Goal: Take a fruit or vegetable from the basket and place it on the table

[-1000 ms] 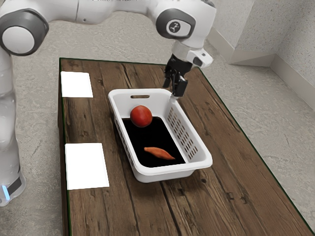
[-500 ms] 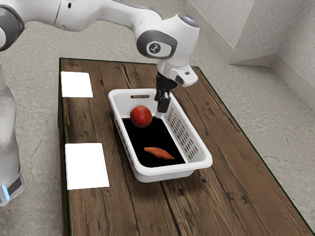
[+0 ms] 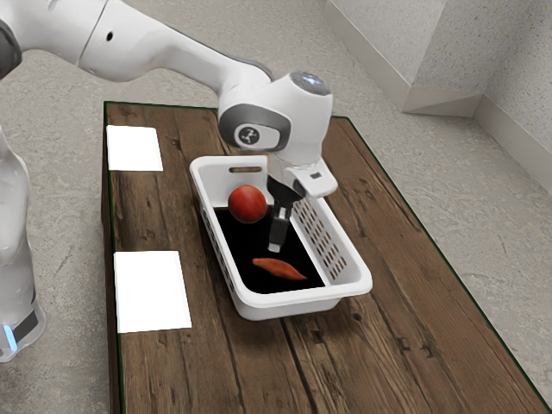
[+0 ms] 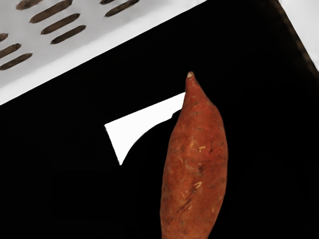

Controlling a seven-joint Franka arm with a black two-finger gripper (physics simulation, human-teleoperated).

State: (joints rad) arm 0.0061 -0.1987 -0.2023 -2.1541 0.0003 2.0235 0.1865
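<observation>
The sweet potato (image 3: 278, 268) lies on the black floor of the basket, below the centre of the exterior view. Just above it, near the middle of that frame, the gripper (image 3: 274, 247) reaches down inside the basket (image 3: 355, 285); how far open it is, or whether it has hold of anything, cannot be told. The wrist view gives the sweet potato's pale, pointed tip, its yellowish flecks, and a white patch (image 4: 137, 127) with one curved edge, partly behind it. Slots pierce the basket wall beyond. The exterior view shows the tomato (image 3: 247, 204) too, in the basket to the upper left of the gripper.

The arm (image 3: 164, 52) enters at the upper left and slopes down toward the right, its hand tipped a little so the gripper points down and slightly leftward. Two white sheets (image 3: 152, 291) lie along the table's (image 3: 405, 328) left side.
</observation>
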